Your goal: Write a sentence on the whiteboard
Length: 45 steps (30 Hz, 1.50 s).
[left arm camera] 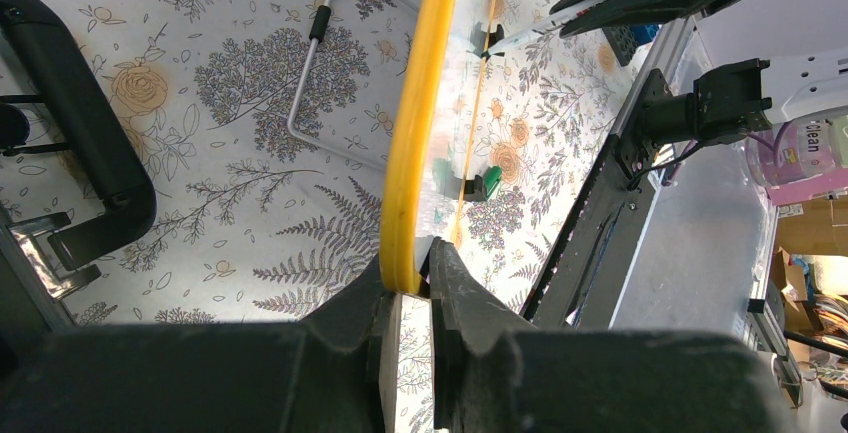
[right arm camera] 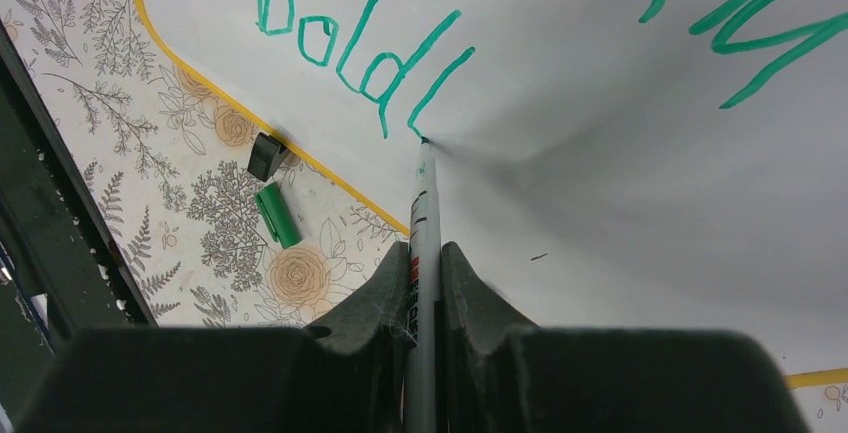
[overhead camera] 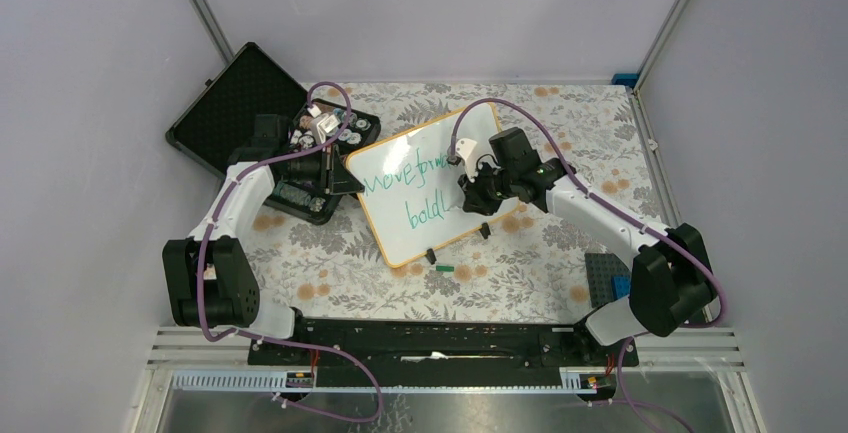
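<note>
The whiteboard (overhead camera: 400, 223), white with an orange-yellow rim, stands tilted on the floral table. Green handwriting (overhead camera: 405, 181) reads about "Move forw" above "boldl". My left gripper (overhead camera: 345, 185) is shut on the board's left rim; the left wrist view shows the yellow rim (left arm camera: 420, 123) edge-on between my jaws (left arm camera: 410, 288). My right gripper (overhead camera: 468, 191) is shut on a grey marker (right arm camera: 424, 223). The marker tip touches the board at the foot of the last green stroke of "boldl" (right arm camera: 360, 53). The board surface (right arm camera: 600, 173) fills the right wrist view.
An open black foam-lined case (overhead camera: 235, 108) with small parts lies at the back left behind my left arm. The green marker cap (overhead camera: 445, 269) and a black clip foot (right arm camera: 265, 156) lie near the board's near edge. A dark plate with a blue brick (overhead camera: 610, 278) sits at the right.
</note>
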Tool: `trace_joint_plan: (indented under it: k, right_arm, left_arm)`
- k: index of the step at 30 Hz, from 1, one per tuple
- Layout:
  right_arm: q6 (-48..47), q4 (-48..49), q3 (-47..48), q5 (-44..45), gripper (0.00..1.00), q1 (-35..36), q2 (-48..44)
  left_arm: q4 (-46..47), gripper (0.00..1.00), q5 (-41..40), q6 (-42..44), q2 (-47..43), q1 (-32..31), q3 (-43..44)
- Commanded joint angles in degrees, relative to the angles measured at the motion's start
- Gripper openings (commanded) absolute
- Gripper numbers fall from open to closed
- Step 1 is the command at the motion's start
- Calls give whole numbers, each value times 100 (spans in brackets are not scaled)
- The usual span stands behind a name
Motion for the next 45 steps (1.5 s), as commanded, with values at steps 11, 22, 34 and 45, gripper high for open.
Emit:
trace_joint_plan:
  k: [11,22,34,45]
  right_arm:
    - [-18,-309,711,-261,0,-89,-194]
    - [-186,-327,542,-59,0,-169,-208]
    - [-86,-85,607,-20,0,-169,-62]
    - [-86,-22,696,60,0,-166,124]
  left_arm:
    - [313,0,-461,450,32,-16,24]
    - [312,0,-459,444,45,-37,40]
    - [312,0,-479,437,69,-67,56]
    - [313,0,-505,455,54,-66,50]
